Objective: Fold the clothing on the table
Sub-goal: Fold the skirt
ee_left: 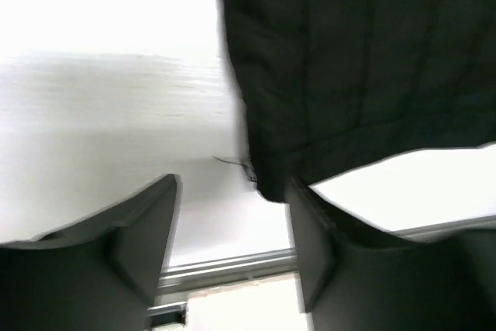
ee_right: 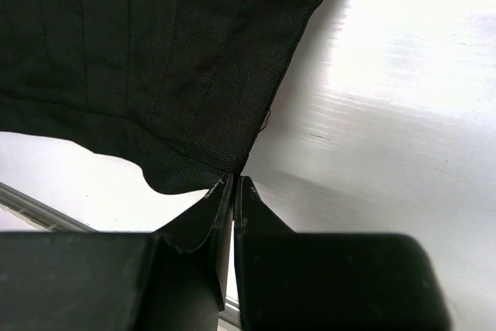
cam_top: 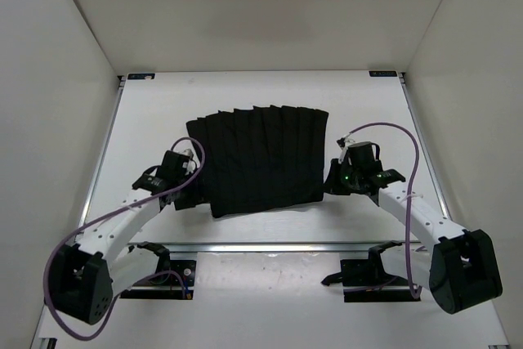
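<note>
Now, top view, clothing: the clothing (cam_top: 261, 161) lies spread flat at the middle of the counter (cam_top: 147, 120), pleats running far to near, with no fold visible
Top view, left end effector: the left end effector (cam_top: 193, 195) sits at the near-left corner of the clothing
Top view, right end effector: the right end effector (cam_top: 333, 179) sits at the near-right corner of the clothing
Left wrist view, grip: jaws stand wide apart and hold nothing; the clothing's near-left corner is just beside one finger, with bare counter between the two fingers
Right wrist view, grip: jaws are closed tight together, the near-right corner of the clothing seemingly pinched at their tips, the hem a little raised beside them
Progress, done: by my judgement, one corner is taken and the other only approached
Progress, left: the near-left corner needs gripping, then the near hem probably goes over toward the far edge of the clothing; every fold remains to be made
</note>
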Controlling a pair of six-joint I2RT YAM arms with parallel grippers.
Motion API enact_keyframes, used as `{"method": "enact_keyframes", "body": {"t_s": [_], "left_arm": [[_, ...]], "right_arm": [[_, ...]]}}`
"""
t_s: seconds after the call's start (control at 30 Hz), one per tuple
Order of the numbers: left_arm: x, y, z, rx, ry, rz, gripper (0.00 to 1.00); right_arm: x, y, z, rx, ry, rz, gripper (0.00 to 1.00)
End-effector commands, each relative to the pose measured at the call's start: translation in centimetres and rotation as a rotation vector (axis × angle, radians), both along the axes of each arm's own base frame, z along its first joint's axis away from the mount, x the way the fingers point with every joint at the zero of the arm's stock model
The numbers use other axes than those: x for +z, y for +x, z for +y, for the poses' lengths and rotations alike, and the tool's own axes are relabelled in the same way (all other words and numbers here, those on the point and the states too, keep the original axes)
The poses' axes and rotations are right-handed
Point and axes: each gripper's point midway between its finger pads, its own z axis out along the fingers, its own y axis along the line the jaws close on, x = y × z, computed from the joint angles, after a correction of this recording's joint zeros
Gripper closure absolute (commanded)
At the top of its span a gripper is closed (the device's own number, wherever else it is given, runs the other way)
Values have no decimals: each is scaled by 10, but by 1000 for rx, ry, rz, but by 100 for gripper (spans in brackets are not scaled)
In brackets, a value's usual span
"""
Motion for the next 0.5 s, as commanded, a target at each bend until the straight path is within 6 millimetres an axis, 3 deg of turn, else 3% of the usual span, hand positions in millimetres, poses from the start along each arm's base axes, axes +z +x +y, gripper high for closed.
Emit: {"method": "enact_keyframes", "body": {"t_s": [0.0,0.1,0.17,0.23,0.27,0.33,0.47], "left_arm": [[12,2,-4,46,-66,-71,36],[-1,-8,-14,112,-207,-104,46],[-2,-7,-23,163,-293,-135,45],[-15,-15,-27,195,-338,-107,44],[-11,-12,-32,193,-366,-124,42],[-19,-18,-35,202,-386,-100,37],[-18,-15,-40,269,-473,-129,36]], "right_arm": [[-2,3,-1,6,-6,-10,100],[-5,4,-1,6,-11,-10,100],[-5,1,2,15,-1,0,100],[-4,2,2,17,0,-8,100],[-5,1,1,15,-1,-3,100],[-4,2,3,21,2,-8,100],[-5,1,4,22,7,-6,100]]}}
